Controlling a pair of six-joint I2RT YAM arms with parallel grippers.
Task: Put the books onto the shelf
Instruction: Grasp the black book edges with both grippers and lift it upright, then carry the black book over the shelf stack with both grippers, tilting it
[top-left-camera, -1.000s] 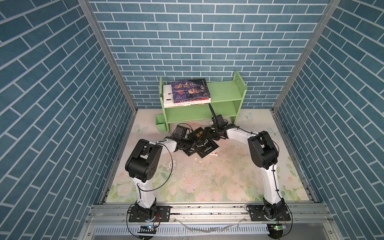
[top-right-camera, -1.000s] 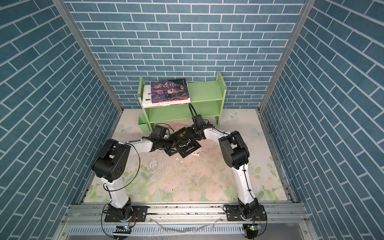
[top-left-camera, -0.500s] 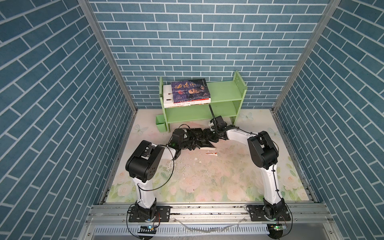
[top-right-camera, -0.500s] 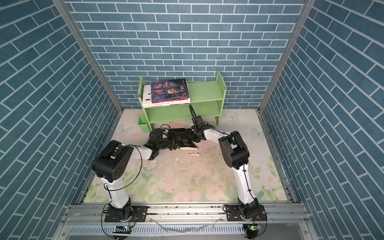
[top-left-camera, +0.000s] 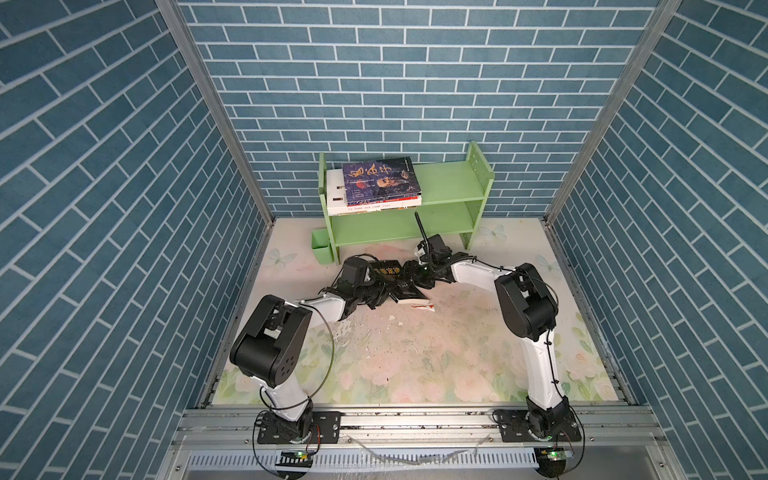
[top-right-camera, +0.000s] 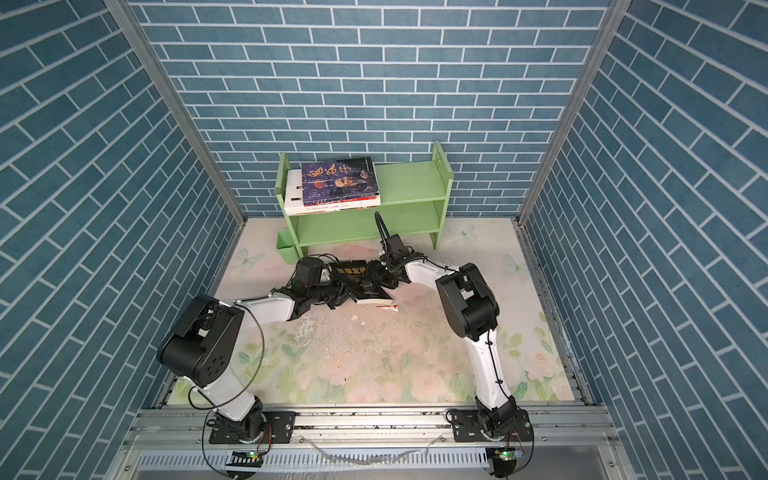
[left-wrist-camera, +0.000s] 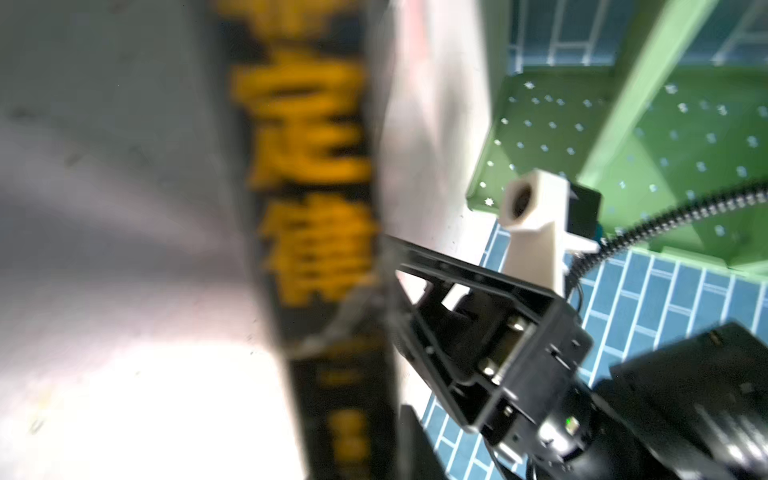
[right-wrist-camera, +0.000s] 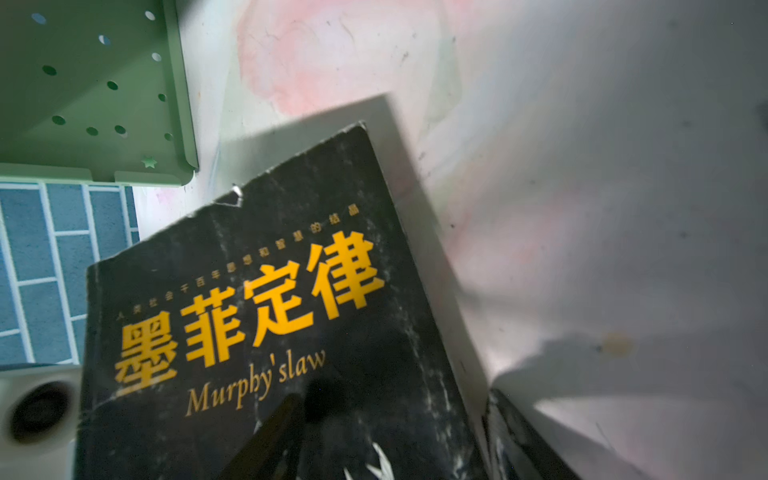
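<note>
- Right claw (top-left-camera: 406, 274) is open around the black book's edge. One finger (right-wrist-camera: 266, 440) lies on the cover, and the other sits past the book's edge on its far side.
- That black book has big yellow letters and the words "Murphy's law". It is tipped up between the two claws, not flat, and throws a shadow on the table (top-left-camera: 415, 353).
- Left claw (top-left-camera: 376, 291) is pressed right up against the other side of the same book. It is black on black, and its own camera shows only a blurry book, so I cannot tell if it is open or closed.
- The green shelf (top-left-camera: 449, 183) stands just behind the right claw, by the back wall.
- A pile of books (top-left-camera: 380, 178) lies flat on the shelf's top board, up and behind both claws, more on the left claw's side. The top one is dark blue.
- A small green cup (top-left-camera: 322, 245) sits by the shelf's leg, behind the left claw.
- A small red and white scrap (top-left-camera: 424, 306) lies on the table just in front of the right claw, near the book's low corner.
</note>
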